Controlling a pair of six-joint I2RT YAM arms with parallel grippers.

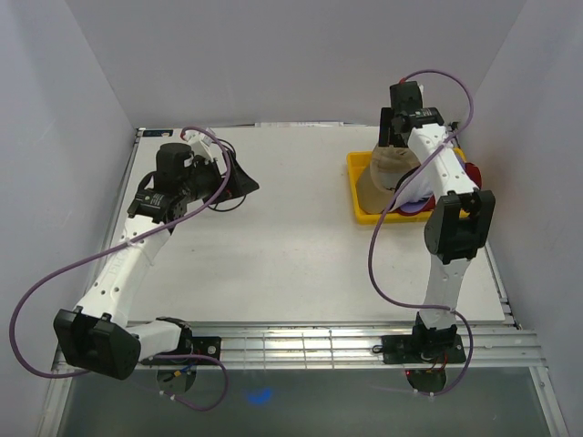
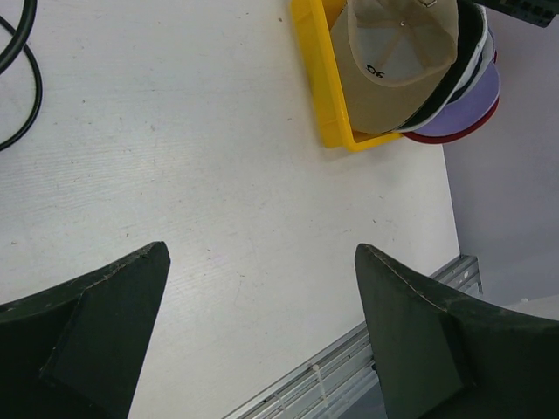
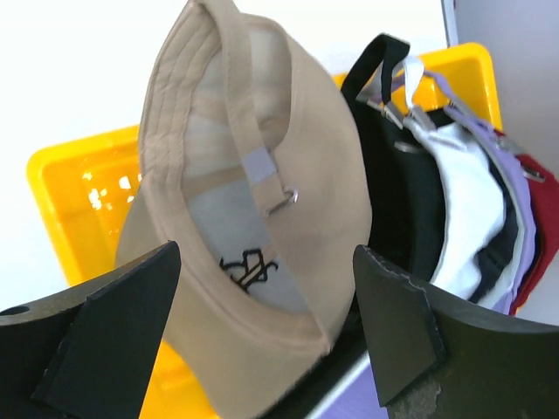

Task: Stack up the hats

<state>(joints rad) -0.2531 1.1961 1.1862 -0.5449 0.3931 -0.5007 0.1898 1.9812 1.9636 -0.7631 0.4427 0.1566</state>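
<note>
The tan cap fills the centre of the frame, its open inside and back strap facing the camera. To its right nest the black cap, white cap, purple cap and red cap. The yellow tray shows behind them. The right hand has its 2 fingers spread along the bottom edge.

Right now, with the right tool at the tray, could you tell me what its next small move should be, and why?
Probably move the right tool in to the tan cap and close the jaws on it. The tan cap already rests against the black cap on the pile in the yellow tray and sits between those jaws, so closing them should grip it.
</note>
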